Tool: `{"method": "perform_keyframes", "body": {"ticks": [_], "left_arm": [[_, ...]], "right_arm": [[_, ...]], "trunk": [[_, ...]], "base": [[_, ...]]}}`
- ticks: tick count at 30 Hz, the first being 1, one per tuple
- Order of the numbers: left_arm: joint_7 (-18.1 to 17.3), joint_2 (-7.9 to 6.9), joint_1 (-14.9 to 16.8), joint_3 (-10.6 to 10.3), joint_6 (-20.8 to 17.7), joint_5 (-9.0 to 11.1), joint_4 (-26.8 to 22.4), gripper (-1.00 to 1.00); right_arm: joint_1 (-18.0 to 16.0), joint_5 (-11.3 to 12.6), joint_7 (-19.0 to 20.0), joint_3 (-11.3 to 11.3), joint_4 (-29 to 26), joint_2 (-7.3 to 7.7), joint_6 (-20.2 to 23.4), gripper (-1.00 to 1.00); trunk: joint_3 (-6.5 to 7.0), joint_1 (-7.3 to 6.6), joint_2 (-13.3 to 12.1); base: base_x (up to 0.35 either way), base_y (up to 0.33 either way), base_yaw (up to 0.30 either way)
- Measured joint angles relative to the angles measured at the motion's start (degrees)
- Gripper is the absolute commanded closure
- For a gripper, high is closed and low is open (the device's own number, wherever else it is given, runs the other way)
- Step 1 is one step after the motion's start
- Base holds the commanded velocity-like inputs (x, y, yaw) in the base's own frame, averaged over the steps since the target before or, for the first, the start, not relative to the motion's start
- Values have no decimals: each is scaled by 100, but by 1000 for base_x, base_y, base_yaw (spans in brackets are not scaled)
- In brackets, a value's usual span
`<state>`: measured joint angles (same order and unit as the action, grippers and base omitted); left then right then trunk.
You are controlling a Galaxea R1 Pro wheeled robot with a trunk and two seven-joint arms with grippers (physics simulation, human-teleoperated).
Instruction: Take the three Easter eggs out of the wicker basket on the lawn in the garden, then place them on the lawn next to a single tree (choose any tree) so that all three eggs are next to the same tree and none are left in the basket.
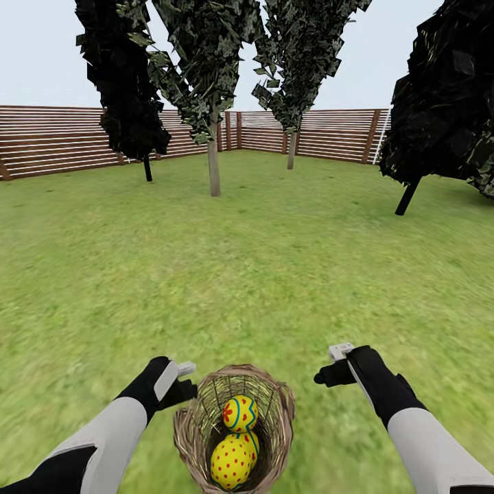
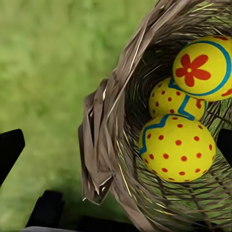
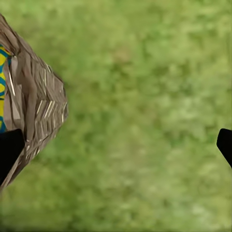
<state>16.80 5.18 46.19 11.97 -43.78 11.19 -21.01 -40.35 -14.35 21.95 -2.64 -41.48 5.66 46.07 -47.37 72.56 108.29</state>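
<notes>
The wicker basket [image 1: 189, 429] stands on the lawn [image 1: 247, 274] just in front of me. Three Easter eggs lie in it: a flower egg [image 2: 203, 67], a small dotted egg [image 2: 171, 99] and a big dotted egg [image 2: 179, 150]. In the head view the flower egg [image 1: 240, 413] sits above a dotted egg [image 1: 230, 461]. My left gripper [image 1: 182, 381] hovers open at the basket's left rim; in its wrist view the left gripper [image 2: 117, 147] straddles the rim [image 2: 104, 125]. My right gripper [image 1: 329, 372] is open over bare grass, right of the basket [image 3: 36, 108].
A tree with a pale trunk [image 1: 214, 168] stands ahead on the grass, and a second pale-trunked tree [image 1: 291, 149] is farther back. Black-trunked trees [image 1: 147, 168] [image 1: 406, 197] flank them. A slatted wooden fence [image 1: 55, 140] rings the garden.
</notes>
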Motion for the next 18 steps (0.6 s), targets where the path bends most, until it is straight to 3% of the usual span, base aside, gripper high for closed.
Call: {"method": "perform_keyframes", "body": {"ticks": [15, 17, 18], "left_arm": [[0, 2, -4, 0, -20, -2, -5, -100], [0, 0, -2, 0, -19, -2, -6, -100], [0, -1, -1, 0, -18, -2, -6, -100]], "right_arm": [[0, 23, 27, 15, -115, 23, -5, -100], [2, 34, 44, 74, -268, 34, -3, -100], [0, 37, 58, 206, -454, 41, 4, -100]], "trunk": [[-269, 329, 602], [-305, 373, 682], [-323, 395, 722]], "base": [[0, 0, 0], [0, 0, 0], [0, 0, 0]]}}
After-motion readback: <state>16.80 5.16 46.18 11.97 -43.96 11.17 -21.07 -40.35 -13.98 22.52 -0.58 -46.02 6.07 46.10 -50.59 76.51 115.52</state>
